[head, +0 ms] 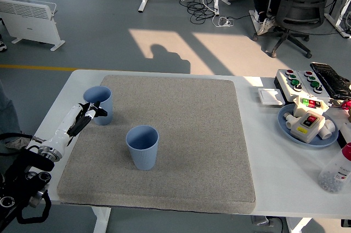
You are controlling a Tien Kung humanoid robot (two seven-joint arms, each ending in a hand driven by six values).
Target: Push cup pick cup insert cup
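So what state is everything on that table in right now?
Far cup: upright, empty, on the mat's far left corner.
Near cup: upright, empty, standing alone on the mat.
Left hand: at the far cup's near side, holding nothing.
Mat: flat on the table.
Blue plate: holds a switch box, at the right edge.
Button box: beyond the plate.

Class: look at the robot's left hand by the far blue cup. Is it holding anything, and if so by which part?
It is holding nothing. The left hand is at the side wall of the far blue cup, but no closed grasp shows.
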